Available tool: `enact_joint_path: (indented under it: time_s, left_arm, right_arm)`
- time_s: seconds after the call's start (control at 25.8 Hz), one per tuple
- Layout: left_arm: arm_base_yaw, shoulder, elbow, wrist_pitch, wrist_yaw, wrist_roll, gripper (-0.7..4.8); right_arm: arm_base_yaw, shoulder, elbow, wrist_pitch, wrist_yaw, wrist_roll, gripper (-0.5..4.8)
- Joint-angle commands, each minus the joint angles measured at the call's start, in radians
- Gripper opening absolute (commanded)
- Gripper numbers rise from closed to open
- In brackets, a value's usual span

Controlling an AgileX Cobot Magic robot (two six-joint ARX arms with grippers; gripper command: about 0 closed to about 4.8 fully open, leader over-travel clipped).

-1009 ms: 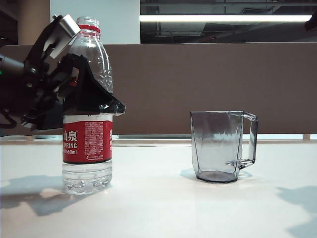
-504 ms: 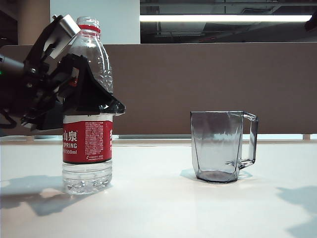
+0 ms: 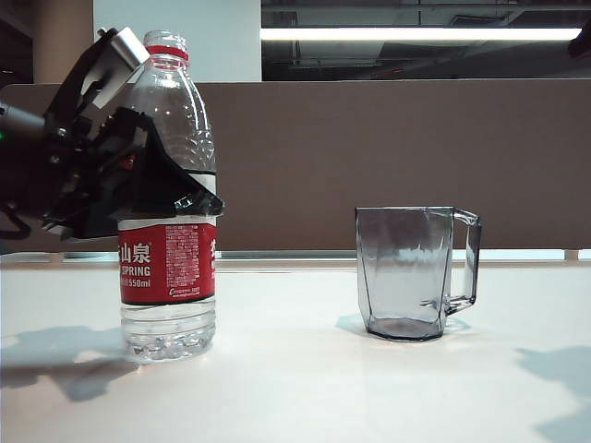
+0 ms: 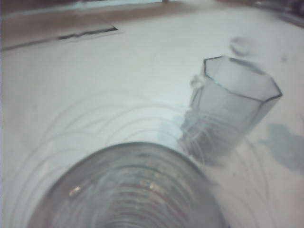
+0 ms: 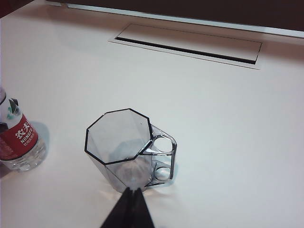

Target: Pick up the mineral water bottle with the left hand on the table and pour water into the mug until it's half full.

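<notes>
Jaws of the left gripper (image 3: 171, 189) close around the clear ribbed mineral water bottle (image 3: 167, 268), standing uncapped on the glossy white table (image 3: 305, 388). Right gripper (image 5: 131, 205) hangs above the table, fingertips together, empty. Farther right stands the faceted grey glass mug (image 3: 406, 272), empty.

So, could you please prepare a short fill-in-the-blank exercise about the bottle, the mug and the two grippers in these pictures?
1. The left gripper is around the upper body of the mineral water bottle, just above its ____ label.
2. The mineral water bottle stands upright on the ____ table.
3. The mug contains ____ water.
4. The right gripper, its jaws closed, hovers above the ____.

Missing words: red; white; no; table
</notes>
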Motion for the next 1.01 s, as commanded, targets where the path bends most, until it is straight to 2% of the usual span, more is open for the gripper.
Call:
enact_joint_path:
  time_s: [0.04, 0.35, 0.58, 0.7, 0.81, 0.93, 1.01]
  left_arm:
    - [-0.002, -0.001, 0.001, 0.004, 0.008, -0.005, 2.95]
    - [-0.002, -0.002, 0.017, 0.013, -0.021, -0.008, 2.95]
    - [-0.002, -0.001, 0.126, -0.105, -0.047, 0.0, 2.95]
    - [-0.002, -0.001, 0.231, -0.228, -0.085, 0.076, 2.95]
    - [-0.002, -0.001, 0.284, -0.282, -0.134, 0.138, 2.95]
    - [-0.019, 0.002, 0.368, -0.419, -0.277, 0.246, 2.95]
    - [-0.039, 0.005, 0.393, -0.449, -0.332, 0.274, 2.95]
  right_arm:
    - [0.001, -0.001, 0.004, 0.017, -0.003, -0.004, -0.05]
    - [0.001, -0.001, 0.004, 0.017, -0.003, -0.004, -0.05]
    - [0.001, -0.001, 0.004, 0.016, -0.005, -0.004, -0.05]
    - [0.001, -0.001, 0.004, 0.015, -0.063, -0.037, -0.05]
    - [0.001, -0.001, 0.004, 0.008, -0.083, -0.053, -0.05]
    - [0.001, -0.001, 0.004, -0.018, -0.083, -0.053, -0.05]
    - [0.001, -0.001, 0.004, -0.023, -0.083, -0.053, -0.05]
